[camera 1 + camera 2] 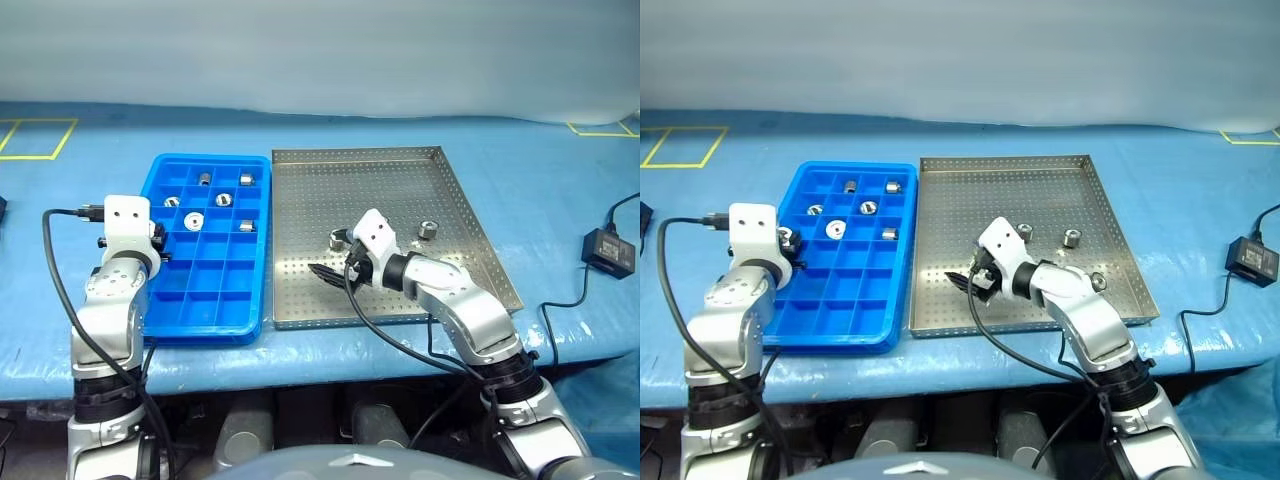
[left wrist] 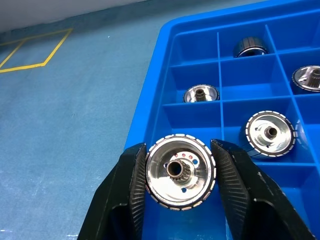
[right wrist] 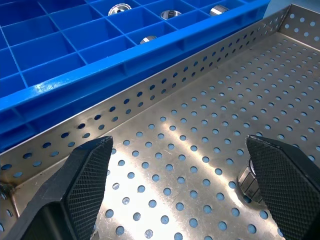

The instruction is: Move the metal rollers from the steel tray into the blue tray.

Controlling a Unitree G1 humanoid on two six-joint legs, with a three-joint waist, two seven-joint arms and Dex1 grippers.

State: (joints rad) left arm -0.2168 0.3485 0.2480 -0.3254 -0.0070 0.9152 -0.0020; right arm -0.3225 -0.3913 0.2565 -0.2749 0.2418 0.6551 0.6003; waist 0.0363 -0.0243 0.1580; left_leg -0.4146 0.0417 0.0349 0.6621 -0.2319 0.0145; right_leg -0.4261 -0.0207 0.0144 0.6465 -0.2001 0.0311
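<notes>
Blue-covered bench (image 1: 560,190): left gripper (image 2: 181,172) pinches roller (image 2: 180,171) at blue tray (image 1: 160,178) left edge, ready for drop; right gripper (image 3: 187,187) gapes empty over steel tray (image 1: 470,215) near corner, awaiting next roller (image 1: 428,229).

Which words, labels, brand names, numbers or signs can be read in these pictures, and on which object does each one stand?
None can be read: no print shows on the blue tray, the steel tray, or the metal rollers, and the small print on the black adapter is too small to read.
The yellow tape lines on the table cover are floor-style marks, not writing.
</notes>
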